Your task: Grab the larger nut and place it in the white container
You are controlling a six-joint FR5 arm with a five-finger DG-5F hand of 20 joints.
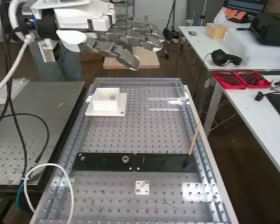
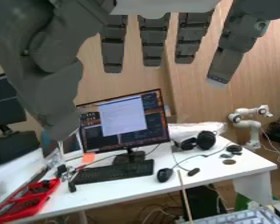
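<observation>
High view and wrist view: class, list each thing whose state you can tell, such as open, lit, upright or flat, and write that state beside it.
Hand: open, fingers straight.
White container: upright, contents cannot be made out.
Black bar: flat on the bench.
Bearing: resting on the bar.
Monitor: switched on, screen lit.
Red trays: uncovered, with things inside.

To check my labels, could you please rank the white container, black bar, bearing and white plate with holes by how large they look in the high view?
Largest to smallest:
1. Black bar
2. White container
3. White plate
4. Bearing
</observation>
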